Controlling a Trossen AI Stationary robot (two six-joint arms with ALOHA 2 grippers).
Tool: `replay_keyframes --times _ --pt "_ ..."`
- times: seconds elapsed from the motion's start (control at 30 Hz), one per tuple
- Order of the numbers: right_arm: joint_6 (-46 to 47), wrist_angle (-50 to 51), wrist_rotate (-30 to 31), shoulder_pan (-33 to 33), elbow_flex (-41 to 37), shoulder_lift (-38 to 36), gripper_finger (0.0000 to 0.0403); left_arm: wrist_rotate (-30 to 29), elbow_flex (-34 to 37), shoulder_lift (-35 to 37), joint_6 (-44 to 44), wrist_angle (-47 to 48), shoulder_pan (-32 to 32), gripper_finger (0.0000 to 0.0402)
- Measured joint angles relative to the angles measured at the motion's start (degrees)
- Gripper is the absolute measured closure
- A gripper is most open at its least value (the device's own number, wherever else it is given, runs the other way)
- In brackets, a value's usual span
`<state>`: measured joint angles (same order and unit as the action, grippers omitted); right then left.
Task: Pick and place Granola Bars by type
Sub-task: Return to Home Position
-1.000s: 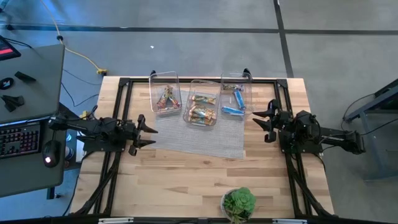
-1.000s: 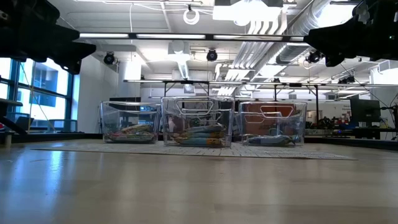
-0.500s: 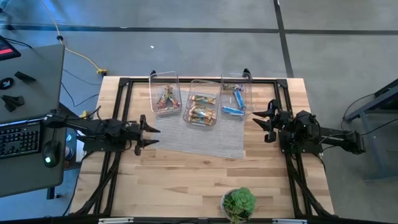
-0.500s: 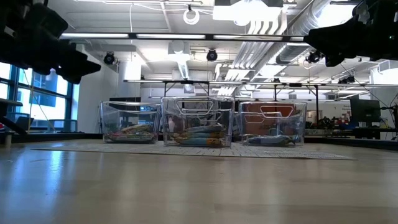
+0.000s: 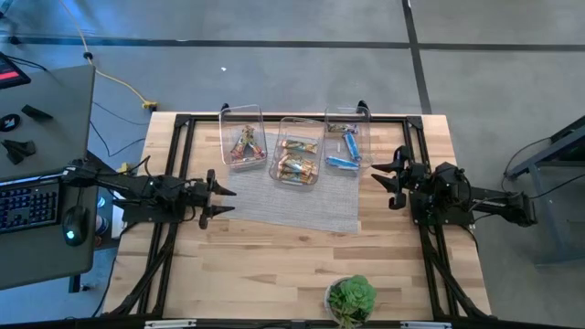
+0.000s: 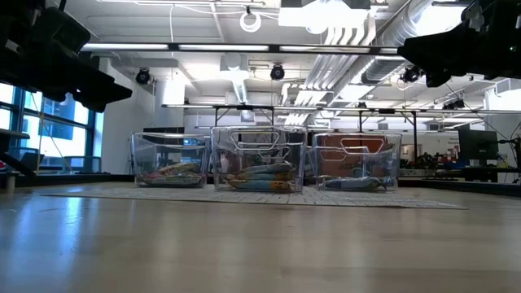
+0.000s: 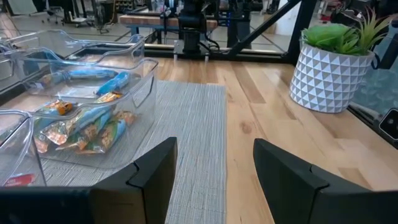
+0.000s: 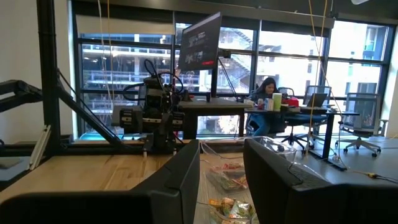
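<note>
High view shows my left claw (image 5: 222, 195), fingers apart, at the mat's (image 5: 302, 206) left edge, the Granola Bars (image 5: 297, 163) lying in three clear bins (image 5: 299, 118) on the tabletop (image 5: 274, 265), and my right claw (image 5: 384, 180), likewise apart, near the right bin.

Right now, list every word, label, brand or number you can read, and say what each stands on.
No text can be read in any view.
Bars: wrapper print is blurred, unreadable.
Monitor: screen content is too small to read.
Keyboard: key markings are too small to read.
</note>
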<state>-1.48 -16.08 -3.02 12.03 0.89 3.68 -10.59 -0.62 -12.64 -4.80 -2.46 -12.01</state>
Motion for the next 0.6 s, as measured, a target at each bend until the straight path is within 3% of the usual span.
replay_keyframes --times 0.6 --pt "0.0 0.0 0.0 0.0 0.0 0.0 0.0295 0.0 0.0 4.7 0.0 -0.1 0.0 0.0195"
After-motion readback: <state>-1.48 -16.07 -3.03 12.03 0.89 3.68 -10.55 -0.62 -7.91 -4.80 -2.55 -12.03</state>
